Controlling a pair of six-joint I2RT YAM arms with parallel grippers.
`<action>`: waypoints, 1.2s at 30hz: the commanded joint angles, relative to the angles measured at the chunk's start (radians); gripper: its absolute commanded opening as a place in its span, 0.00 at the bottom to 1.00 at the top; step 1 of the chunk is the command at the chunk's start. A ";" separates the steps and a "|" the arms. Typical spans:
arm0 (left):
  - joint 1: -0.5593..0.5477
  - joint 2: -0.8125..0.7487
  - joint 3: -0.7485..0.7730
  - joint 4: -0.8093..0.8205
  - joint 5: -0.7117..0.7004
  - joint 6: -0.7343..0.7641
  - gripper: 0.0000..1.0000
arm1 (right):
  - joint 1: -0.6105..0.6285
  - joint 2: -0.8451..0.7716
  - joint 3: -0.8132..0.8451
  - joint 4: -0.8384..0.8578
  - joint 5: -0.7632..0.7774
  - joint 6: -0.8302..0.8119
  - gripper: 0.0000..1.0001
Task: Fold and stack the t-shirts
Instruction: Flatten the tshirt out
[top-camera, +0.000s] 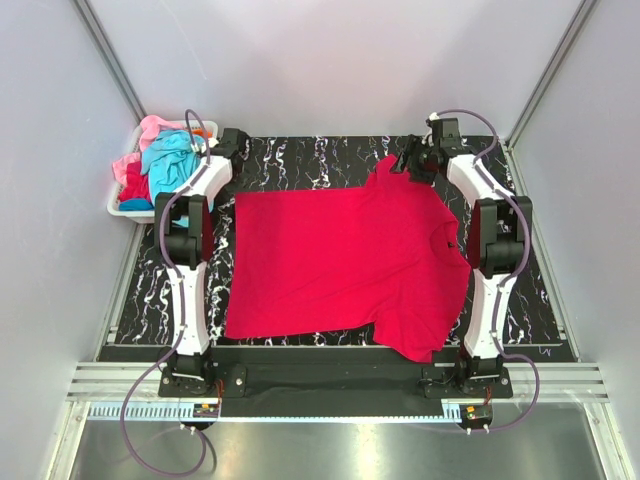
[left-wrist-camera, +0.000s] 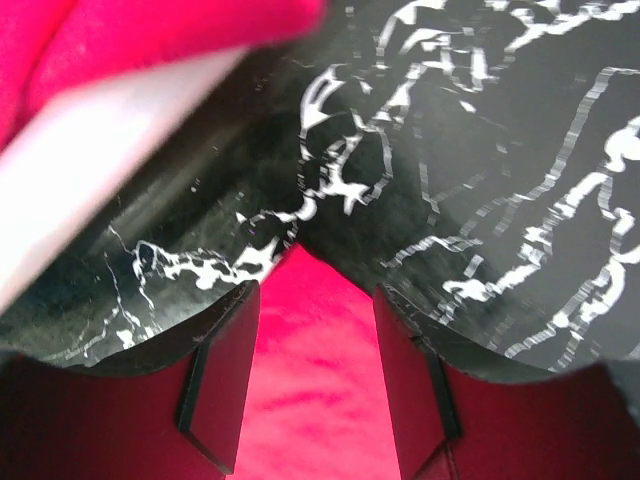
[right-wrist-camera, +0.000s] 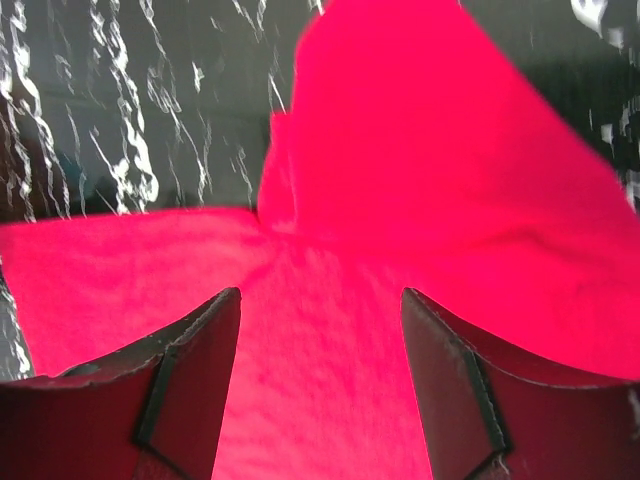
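Red shirt lies flat on the counter, long axis left-right, collar rightward; right end effector, spread, is over the far sleeve; left end effector, also spread, is at the far hem corner.

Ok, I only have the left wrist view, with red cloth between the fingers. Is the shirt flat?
Observer: Mostly. The red shirt lies spread on the table, with its collar toward the right arm.
Operator: What's the other side doing?
Observer: The right fingers are open above the cloth, just short of the far sleeve.
Operator: More shirts waiting?
Observer: Yes, a turquoise shirt and a pink shirt lie heaped in the basket at the far left.
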 joint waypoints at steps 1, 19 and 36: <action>0.015 0.026 0.051 0.000 0.003 0.010 0.54 | -0.021 0.054 0.124 0.043 -0.050 -0.004 0.72; 0.021 0.107 0.082 0.000 0.060 0.017 0.26 | -0.067 0.234 0.381 0.011 -0.152 0.043 0.71; 0.021 0.084 0.059 0.002 0.095 0.035 0.00 | -0.070 0.576 0.796 -0.109 -0.194 0.075 0.69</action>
